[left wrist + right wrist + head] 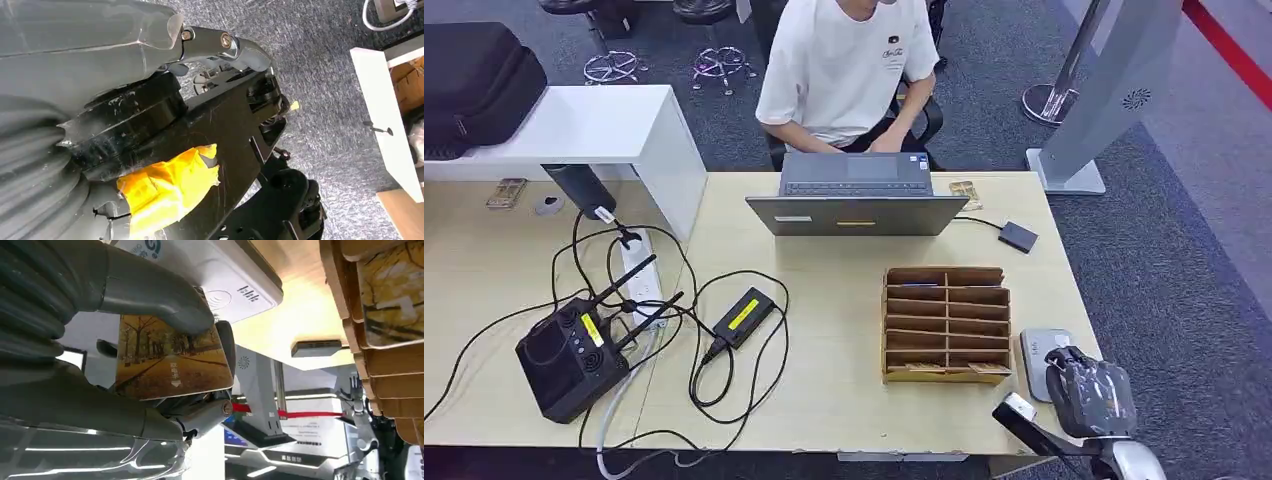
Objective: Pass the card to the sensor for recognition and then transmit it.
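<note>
Right hand (150, 365) pinches card (172, 357) just beside sensor (220, 270); next we judge: present card over sensor face.

Card (172, 357): golden-brown photo print of an autumn tree-lined avenue, small white characters and a white arrow near one edge. Right hand (125, 340): matte grey thumb and ribbed cover, darker fingers. Sensor (1046, 362): white-grey casing with small dark markings. Card rack (946, 323): brown wood; cards in its slots carry the same yellow-gold foliage pattern. Bench (844, 330): pale beige wood grain. Laptop (856, 195): grey. Router (572, 358): black with a yellow label. Floor (1184, 300): speckled dark grey carpet. Left hand (100, 65): grey, beside a patch of yellow tape (170, 187).
</note>
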You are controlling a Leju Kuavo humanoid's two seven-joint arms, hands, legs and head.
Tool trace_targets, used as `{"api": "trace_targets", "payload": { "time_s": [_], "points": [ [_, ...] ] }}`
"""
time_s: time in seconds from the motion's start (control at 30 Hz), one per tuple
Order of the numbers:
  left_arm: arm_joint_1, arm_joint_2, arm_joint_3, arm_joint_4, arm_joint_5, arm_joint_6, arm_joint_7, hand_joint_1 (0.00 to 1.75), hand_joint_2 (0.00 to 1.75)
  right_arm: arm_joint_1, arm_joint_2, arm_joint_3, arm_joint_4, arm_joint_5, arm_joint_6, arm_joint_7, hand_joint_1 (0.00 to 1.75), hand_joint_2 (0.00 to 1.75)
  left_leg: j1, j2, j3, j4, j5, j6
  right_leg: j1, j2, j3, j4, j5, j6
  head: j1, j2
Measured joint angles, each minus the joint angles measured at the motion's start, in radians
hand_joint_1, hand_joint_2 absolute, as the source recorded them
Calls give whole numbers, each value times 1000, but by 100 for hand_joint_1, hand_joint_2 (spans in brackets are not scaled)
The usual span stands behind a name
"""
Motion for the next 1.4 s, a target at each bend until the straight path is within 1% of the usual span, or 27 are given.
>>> {"api": "trace_targets", "payload": {
  "time_s": [0.1,0.2,0.27,0.4,0.5,0.6,0.7,0.77,0.83,0.9,1.07,1.23,1.33,1.4],
  "points": [
    [0,1,0,0,0,-2,0,0,175,0,-10,0,-18,-14,13,11,175,175,0,0,0,0,0,0,0,0,0,0,0,0,0,0],
    [0,2,0,0,0,-5,0,0,175,-4,-36,-4,-58,-16,35,21,175,175,0,0,0,0,0,0,0,0,0,0,0,0,0,0],
    [0,3,0,0,-2,-5,0,0,175,-18,-64,-13,-104,-21,57,28,175,175,-1,0,0,0,0,0,0,0,0,0,0,0,0,0],
    [0,3,0,0,-6,-6,0,0,175,-82,-119,-36,-172,-41,102,29,175,175,-1,1,0,0,0,0,-1,0,0,0,1,0,0,0],
    [0,4,0,0,-10,-6,0,0,175,-172,-166,-47,-222,-74,149,39,175,175,-1,1,0,0,1,0,-1,1,0,0,2,0,0,0],
    [0,4,0,0,-16,-6,0,0,175,-285,-203,-44,-248,-96,201,50,175,175,-1,1,0,0,1,-1,0,1,0,0,2,0,0,0],
    [-1,4,-2,0,-32,-7,0,0,175,-446,-213,-9,-232,-86,257,69,175,175,-1,4,1,0,2,-1,0,4,-1,2,3,-2,0,0],
    [-3,4,-3,0,-40,-8,1,0,175,-558,-212,33,-196,-62,274,96,175,175,0,4,1,0,3,0,0,4,-1,2,4,-2,0,0],
    [-3,4,-7,0,-52,-9,1,0,175,-667,-205,91,-124,-37,275,130,175,175,0,3,1,0,4,-1,0,4,-1,3,4,-2,0,0],
    [-4,4,-12,0,-57,-10,0,0,175,-758,-189,134,-56,-22,273,154,175,175,0,2,0,0,4,-2,0,3,-1,3,4,-2,0,0],
    [-5,4,-24,0,-73,-11,-2,0,175,-925,-122,216,124,11,261,191,175,175,0,2,0,0,4,-2,0,3,-2,4,4,-2,0,0],
    [-5,4,-34,0,-90,-12,-5,0,175,-1027,-30,275,303,42,229,218,175,175,0,1,0,0,5,-3,0,2,-2,5,4,-2,0,0],
    [-5,4,-38,0,-92,-12,-8,0,175,-1057,11,301,376,54,223,227,175,175,0,1,0,0,5,-3,0,1,-2,5,4,-2,0,0],
    [-4,-1,-41,0,-92,8,-10,0,175,-1066,34,314,415,58,220,228,175,175,0,1,0,0,5,-3,0,1,-2,5,4,-2,0,0]
  ]
}}
